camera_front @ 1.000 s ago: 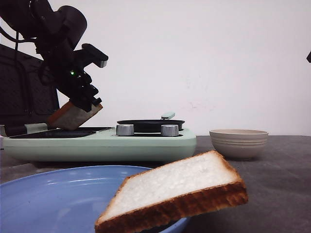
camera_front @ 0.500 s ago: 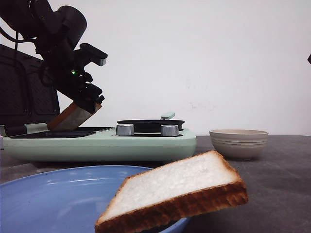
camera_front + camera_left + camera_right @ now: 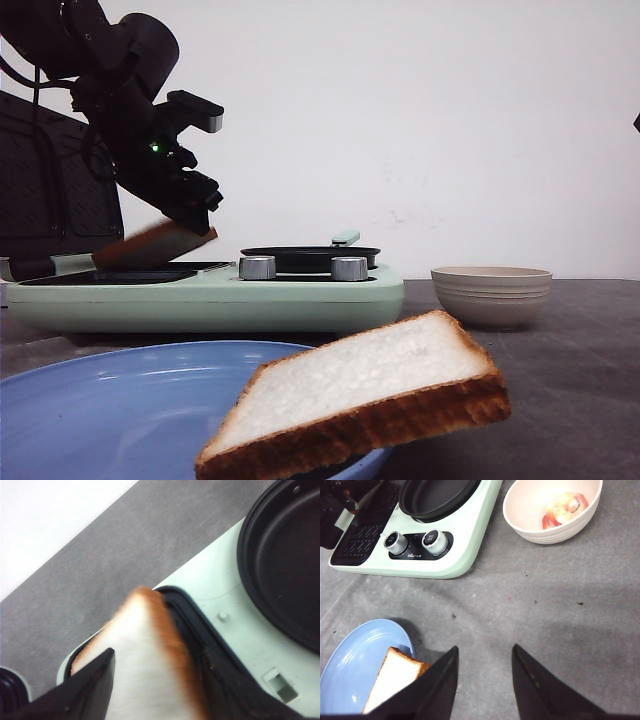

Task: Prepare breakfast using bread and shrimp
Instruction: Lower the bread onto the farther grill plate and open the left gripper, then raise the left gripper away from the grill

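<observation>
Observed the left arm's black fingers [image 3: 196,212] clamped on a square slice of white bread with browned crust [image 3: 152,245], tilted low over the dark grill plate [image 3: 130,274] of the mint-green breakfast cooker [image 3: 210,296]. Could not tell whether the slice's lower edge touched the plate. In the left wrist view, saw one dark finger [image 3: 82,692] pressed against the slice's [image 3: 145,665] white face, with the round black pan [image 3: 282,560] just beyond.

Noted the right arm's black fingers [image 3: 482,685] spread apart and holding nothing, above the grey bench [image 3: 560,610]. Found a second toasted-edge slice [image 3: 392,680] beside those fingers, propped on the rim of a pale blue plate [image 3: 350,665]. Found orange-red shrimp [image 3: 565,507] well ahead of them, inside a cream ribbed bowl [image 3: 540,530]. Recorded two silver knobs [image 3: 415,541] on the cooker's front.
</observation>
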You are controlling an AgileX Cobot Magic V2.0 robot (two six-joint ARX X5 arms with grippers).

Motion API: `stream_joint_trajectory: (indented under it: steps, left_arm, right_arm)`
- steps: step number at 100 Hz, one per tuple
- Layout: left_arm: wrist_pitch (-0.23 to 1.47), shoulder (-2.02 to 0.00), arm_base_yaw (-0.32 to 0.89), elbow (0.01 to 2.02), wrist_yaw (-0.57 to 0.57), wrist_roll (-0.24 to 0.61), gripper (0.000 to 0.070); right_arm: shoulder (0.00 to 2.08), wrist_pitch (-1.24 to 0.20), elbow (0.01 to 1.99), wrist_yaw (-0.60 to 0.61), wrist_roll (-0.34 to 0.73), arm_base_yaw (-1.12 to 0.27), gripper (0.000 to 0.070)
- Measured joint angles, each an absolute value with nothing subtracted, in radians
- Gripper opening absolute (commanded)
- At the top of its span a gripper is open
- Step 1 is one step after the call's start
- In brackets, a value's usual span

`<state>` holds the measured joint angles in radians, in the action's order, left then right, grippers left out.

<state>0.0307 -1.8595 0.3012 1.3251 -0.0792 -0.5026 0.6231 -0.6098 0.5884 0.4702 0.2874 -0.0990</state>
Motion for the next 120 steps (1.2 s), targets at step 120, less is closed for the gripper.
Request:
stream_joint_trajectory:
  steps: [120]
  left_arm:
    - [0.467,-1.652,0.253,1.568,-0.046,-0.082,0.0272]
  right_arm:
    - [0.623,-0.61,0.588,0.47,0.287,-0.099,0.0205]
